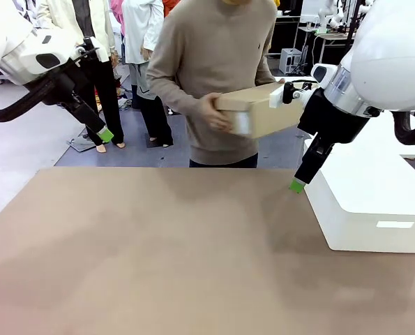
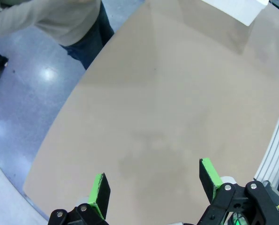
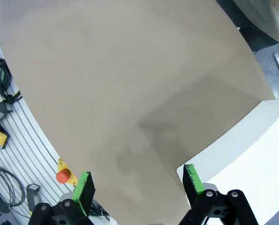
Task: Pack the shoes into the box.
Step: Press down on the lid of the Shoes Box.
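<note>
Cardboard box (image 1: 259, 108), brown and shut, sits in the person's hands (image 1: 217, 112) at chest height beyond the far table edge, toward one o'clock in the front view. Its long axis runs roughly three to nine o'clock, tilted a little so the right end rides higher; a pale end panel faces the camera on its left end.

Below it the tan table (image 1: 158, 258) spreads bare across the front view. A large white rounded box (image 1: 374, 202) stands on the table's right side at about four o'clock, its corner showing in the right wrist view (image 3: 252, 154) too.

The right arm crosses in front of the cardboard box's right end, and the right gripper (image 3: 137, 187) hangs well above the table beside the white box, jaws spread wide and holding nothing. The left gripper (image 2: 155, 180) hovers high at ten o'clock, well apart from everything, jaws likewise wide and empty over bare table.
</note>
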Robot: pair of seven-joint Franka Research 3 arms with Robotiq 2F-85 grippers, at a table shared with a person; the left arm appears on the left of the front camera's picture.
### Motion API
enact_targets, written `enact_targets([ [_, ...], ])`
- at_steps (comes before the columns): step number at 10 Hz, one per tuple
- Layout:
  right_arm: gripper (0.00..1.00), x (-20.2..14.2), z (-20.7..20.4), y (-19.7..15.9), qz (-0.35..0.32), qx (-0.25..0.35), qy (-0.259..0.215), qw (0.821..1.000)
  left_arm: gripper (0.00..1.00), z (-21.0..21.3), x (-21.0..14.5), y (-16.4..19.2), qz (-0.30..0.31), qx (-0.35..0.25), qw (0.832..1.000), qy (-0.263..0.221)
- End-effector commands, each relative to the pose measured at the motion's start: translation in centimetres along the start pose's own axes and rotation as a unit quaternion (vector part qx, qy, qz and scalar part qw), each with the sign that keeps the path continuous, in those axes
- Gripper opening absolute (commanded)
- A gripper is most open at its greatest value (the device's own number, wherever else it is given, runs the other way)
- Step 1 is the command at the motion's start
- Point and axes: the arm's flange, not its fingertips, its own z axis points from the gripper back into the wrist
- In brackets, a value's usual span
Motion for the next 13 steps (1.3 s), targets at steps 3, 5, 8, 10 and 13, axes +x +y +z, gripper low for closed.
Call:
enact_targets([
  [3, 1.00, 0.07, 0.11, 0.00, -0.001, -0.001, 0.000, 1.000, 1.00, 0.18, -0.03, 0.11, 0.002, 0.007, 1.000, 0.002],
  [5, 1.00, 0.07, 0.11, 0.00, -0.001, -0.001, 0.000, 1.000, 1.00, 0.18, -0.03, 0.11, 0.002, 0.007, 1.000, 0.002],
  [8, 1.00, 0.07, 0.11, 0.00, -0.001, -0.001, 0.000, 1.000, 1.00, 0.18, -0.03, 0.11, 0.002, 0.007, 1.000, 0.002],
  [10, 1.00, 0.07, 0.11, 0.00, -0.001, -0.001, 0.000, 1.000, 1.00, 0.18, -0.03, 0.11, 0.002, 0.007, 1.000, 0.002],
  [13, 1.00, 0.07, 0.11, 0.00, -0.001, -0.001, 0.000, 1.000, 1.00, 0.18, -0.03, 0.11, 0.002, 0.007, 1.000, 0.002],
])
